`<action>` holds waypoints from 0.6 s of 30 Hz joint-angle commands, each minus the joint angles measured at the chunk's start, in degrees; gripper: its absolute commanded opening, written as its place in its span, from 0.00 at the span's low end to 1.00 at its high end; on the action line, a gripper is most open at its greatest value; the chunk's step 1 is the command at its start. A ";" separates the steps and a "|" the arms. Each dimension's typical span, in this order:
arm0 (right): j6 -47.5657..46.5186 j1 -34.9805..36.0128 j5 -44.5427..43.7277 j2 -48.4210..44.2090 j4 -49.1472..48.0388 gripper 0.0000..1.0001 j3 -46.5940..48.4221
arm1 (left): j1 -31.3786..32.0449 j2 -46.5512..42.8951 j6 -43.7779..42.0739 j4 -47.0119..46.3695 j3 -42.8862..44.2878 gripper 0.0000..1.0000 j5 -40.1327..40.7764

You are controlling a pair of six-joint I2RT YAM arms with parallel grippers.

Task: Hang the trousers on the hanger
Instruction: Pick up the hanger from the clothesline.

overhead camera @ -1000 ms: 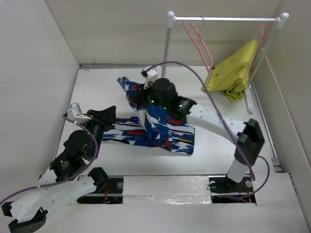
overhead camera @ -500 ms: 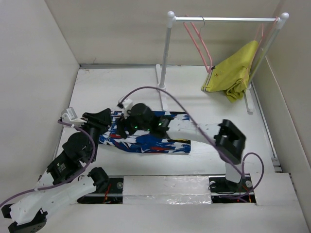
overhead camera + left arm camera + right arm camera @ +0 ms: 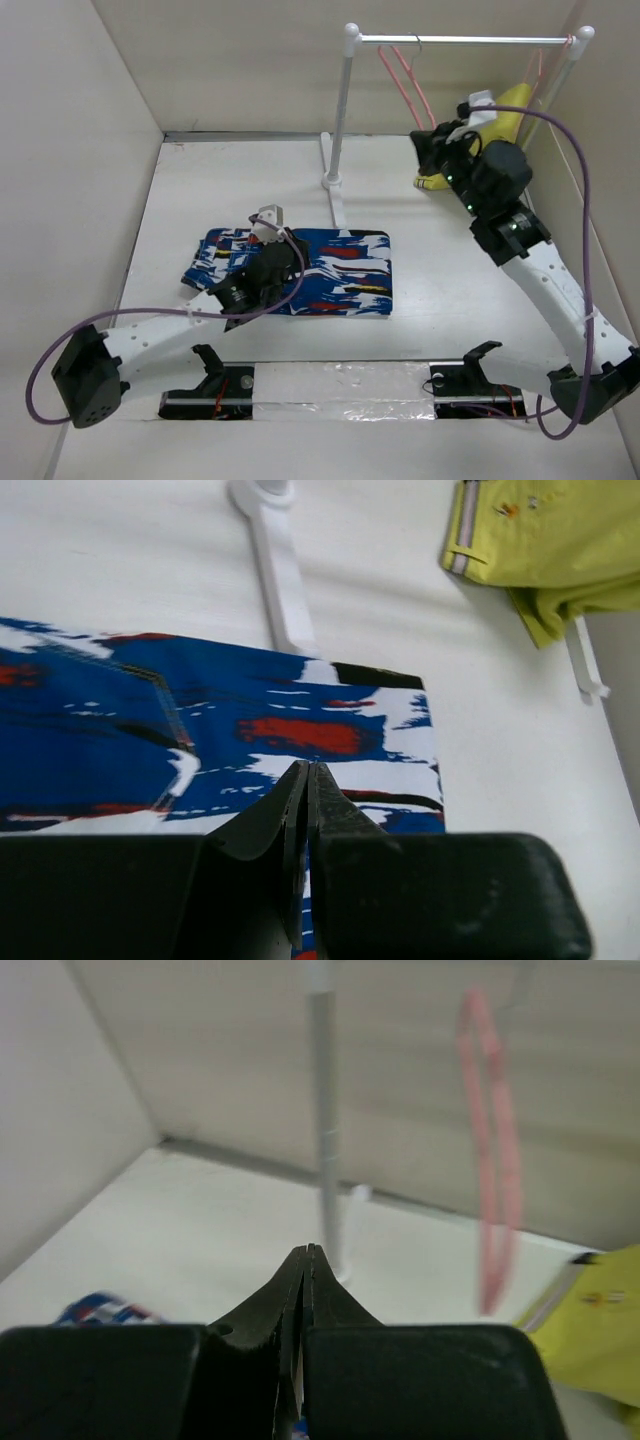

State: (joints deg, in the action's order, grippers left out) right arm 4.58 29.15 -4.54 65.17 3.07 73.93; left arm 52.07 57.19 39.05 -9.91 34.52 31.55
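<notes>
The trousers [image 3: 345,272], bright blue with white, red and black splashes, lie folded flat on the table; they also show in the left wrist view [image 3: 250,720]. My left gripper [image 3: 288,262] is shut and hovers well above their middle, its jaws [image 3: 307,768] pressed together with nothing seen between them. The pink hanger [image 3: 405,85] hangs bare on the rail by its silver hook; it is blurred in the right wrist view [image 3: 490,1160]. My right gripper [image 3: 424,148] is raised beside the rack, just right of and below the hanger, shut and empty [image 3: 307,1250].
A white rack with a post [image 3: 340,110] and a foot [image 3: 275,570] stands at the back. A yellow-green garment [image 3: 500,110] hangs on a second pink hanger at the rack's right end; it also shows in the left wrist view [image 3: 560,540]. White walls close in on the left, back and right.
My right arm has left the trousers and swung up and right to the rack. My left arm has reached in over the trousers, which now lie flat and folded.
</notes>
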 commanded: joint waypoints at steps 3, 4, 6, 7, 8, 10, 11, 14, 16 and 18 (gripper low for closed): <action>-7.30 -15.04 -3.64 4.26 8.62 0.00 7.79 | 1.71 6.43 -6.00 -16.80 1.42 0.00 -7.55; -7.22 -17.26 -0.42 5.05 8.88 0.03 8.50 | 1.71 7.66 -6.44 -17.94 2.29 0.00 -8.34; -5.99 -22.35 3.90 7.68 7.83 0.37 9.38 | 1.71 10.92 -7.31 -19.09 2.74 0.00 -8.78; -5.55 -23.42 8.53 8.65 7.57 0.47 10.43 | 1.71 11.62 -7.49 -20.05 3.00 0.00 -9.22; -5.37 -24.30 10.58 9.53 7.13 0.56 11.14 | 1.71 12.76 -7.84 -20.49 3.18 0.00 -10.10; -5.46 -25.45 15.49 12.17 6.69 0.61 12.98 | 1.71 13.38 -10.21 -21.72 3.44 0.00 -11.07; -6.07 -25.45 17.52 12.96 6.77 0.62 13.86 | 1.71 13.56 -10.74 -22.08 3.36 0.00 -11.16; -7.65 -24.85 23.69 15.86 8.43 0.62 17.02 | 1.71 13.56 -11.10 -22.69 2.74 0.00 -10.81; -7.57 -24.84 24.66 16.13 7.40 0.62 16.78 | 1.71 13.74 -11.53 -23.13 2.48 0.00 -11.33; -6.08 -24.31 25.10 16.04 4.85 0.60 15.63 | 1.71 14.18 -11.63 -23.13 2.48 0.00 -11.16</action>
State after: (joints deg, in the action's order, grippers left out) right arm -1.52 4.23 15.16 82.81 11.51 87.05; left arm 53.63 71.50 29.19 -29.02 35.03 21.02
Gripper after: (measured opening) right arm 0.610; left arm 0.003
